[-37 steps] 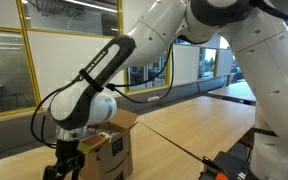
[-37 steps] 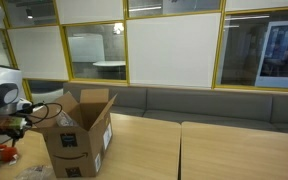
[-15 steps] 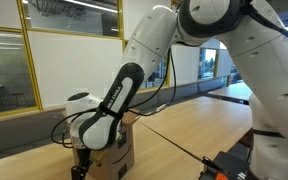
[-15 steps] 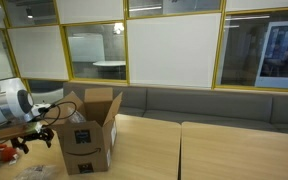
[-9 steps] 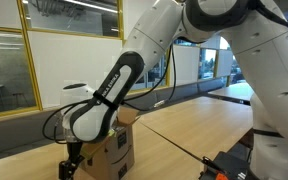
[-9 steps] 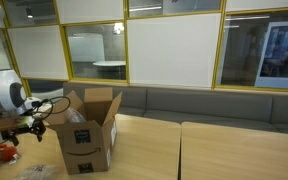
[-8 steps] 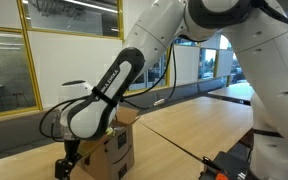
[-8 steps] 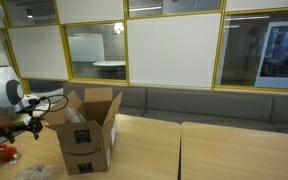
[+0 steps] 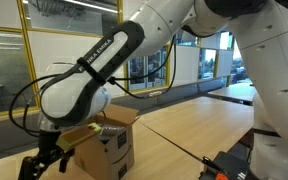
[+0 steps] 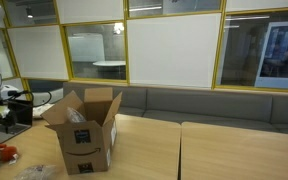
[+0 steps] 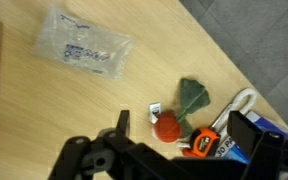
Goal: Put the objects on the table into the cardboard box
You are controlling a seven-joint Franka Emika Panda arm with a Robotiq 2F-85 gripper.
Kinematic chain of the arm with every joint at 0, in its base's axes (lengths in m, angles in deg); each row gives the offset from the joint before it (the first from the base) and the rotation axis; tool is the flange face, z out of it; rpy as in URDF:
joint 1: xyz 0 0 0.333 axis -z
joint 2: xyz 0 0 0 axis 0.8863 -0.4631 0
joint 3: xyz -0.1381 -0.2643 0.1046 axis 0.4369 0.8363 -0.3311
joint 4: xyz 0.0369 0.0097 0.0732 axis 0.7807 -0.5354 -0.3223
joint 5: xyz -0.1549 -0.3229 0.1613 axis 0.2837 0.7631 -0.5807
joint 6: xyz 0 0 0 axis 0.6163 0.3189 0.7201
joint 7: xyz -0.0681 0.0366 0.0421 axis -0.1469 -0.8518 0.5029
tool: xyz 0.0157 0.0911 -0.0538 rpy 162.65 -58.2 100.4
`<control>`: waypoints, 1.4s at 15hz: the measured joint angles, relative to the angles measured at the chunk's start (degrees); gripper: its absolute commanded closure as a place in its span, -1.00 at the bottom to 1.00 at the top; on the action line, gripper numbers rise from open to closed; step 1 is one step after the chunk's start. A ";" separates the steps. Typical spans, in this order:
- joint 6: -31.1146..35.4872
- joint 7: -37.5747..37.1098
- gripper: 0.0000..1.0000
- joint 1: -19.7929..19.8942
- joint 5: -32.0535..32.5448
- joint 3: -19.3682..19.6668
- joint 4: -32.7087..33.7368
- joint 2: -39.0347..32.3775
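The cardboard box stands on the table with its flaps up; it also shows as the cardboard box behind the arm. A clear plastic film bundle lies flat on the wood, and in an exterior view the bundle lies left of the box. My gripper hangs open over a red ball with a green leaf and an orange tape measure, holding nothing. In both exterior views the gripper is off to the box's side, clear of it.
A blue packet and a white loop lie by the table's edge beside the tape measure. The table edge runs diagonally, with dark floor beyond. A padded bench lines the glass wall behind the table.
The arm has risen a little, and the gripper has stayed beside the box. Its jaws have stayed open.
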 measured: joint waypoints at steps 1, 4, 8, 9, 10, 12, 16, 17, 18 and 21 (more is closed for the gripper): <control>-0.48 2.56 -1.00 0.79 -2.77 -1.85 0.29 -0.03; -2.83 8.65 -1.00 2.35 -9.32 -5.82 1.19 -0.56; -6.64 14.07 -1.00 3.56 -15.20 -7.84 2.29 -2.34; -7.54 15.12 -1.00 3.82 -16.32 -7.95 2.41 -2.96; -8.42 16.22 -1.00 4.15 -17.49 -8.05 2.48 -3.66; -9.27 18.08 -1.00 4.78 -19.39 -8.09 2.50 -5.26; -8.97 18.45 -1.00 5.24 -20.21 -7.30 2.50 -8.56; -8.67 18.36 -1.00 5.16 -20.15 -6.86 2.50 -9.31; -8.33 18.18 -1.00 5.10 -20.01 -6.37 2.52 -10.08; -5.91 16.77 -1.00 4.49 -18.55 -4.40 2.51 -11.99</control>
